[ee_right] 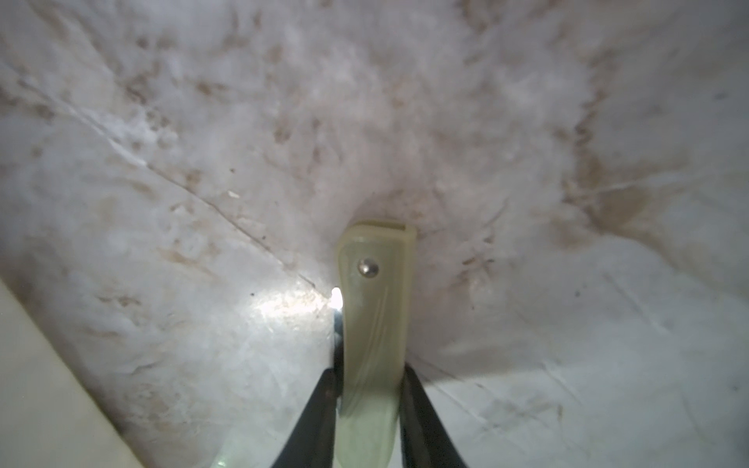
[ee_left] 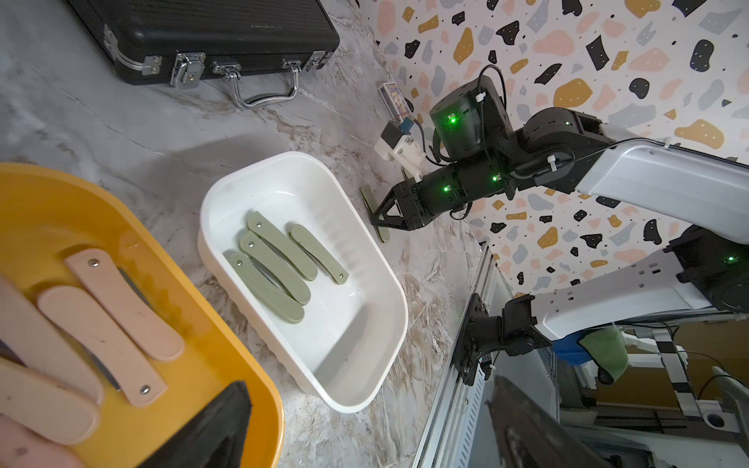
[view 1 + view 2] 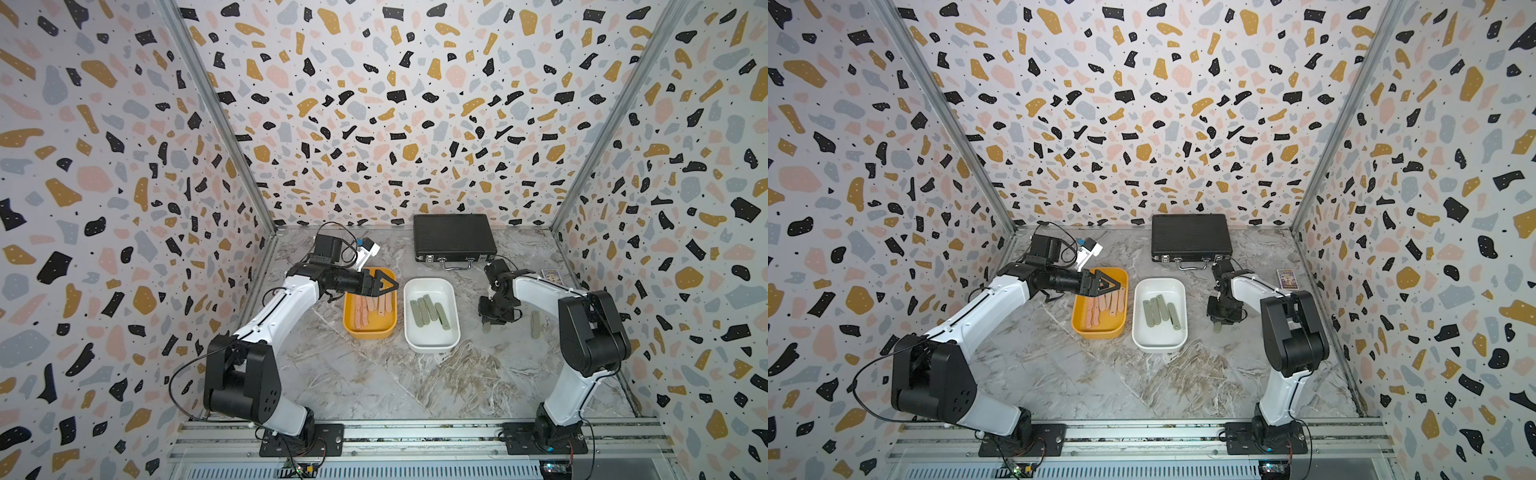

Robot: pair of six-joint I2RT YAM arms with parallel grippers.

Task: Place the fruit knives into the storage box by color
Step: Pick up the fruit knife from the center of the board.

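Note:
Several salmon-pink fruit knives (image 3: 362,311) (image 2: 121,304) lie in the mustard-yellow storage box (image 3: 370,333) (image 2: 247,364). My left gripper (image 3: 380,291) (image 3: 1106,286) (image 2: 367,429) hovers open and empty over that tub's far end. Several sage-green knives (image 3: 428,309) (image 2: 275,263) lie in the white storage box (image 3: 432,347) (image 2: 364,399). To the right of the white tub my right gripper (image 3: 489,322) (image 3: 1219,322) (image 1: 369,377) points down at the table, its fingers (image 1: 324,405) pressed on both sides of a green knife (image 1: 375,304) (image 2: 383,234). Another green knife (image 3: 535,324) lies on the table further right.
A black briefcase (image 3: 453,237) with a metal handle lies at the back, behind the white tub. A small printed card box (image 3: 1287,278) sits near the right wall. Patterned walls close in three sides, and a metal rail (image 3: 415,432) runs along the front.

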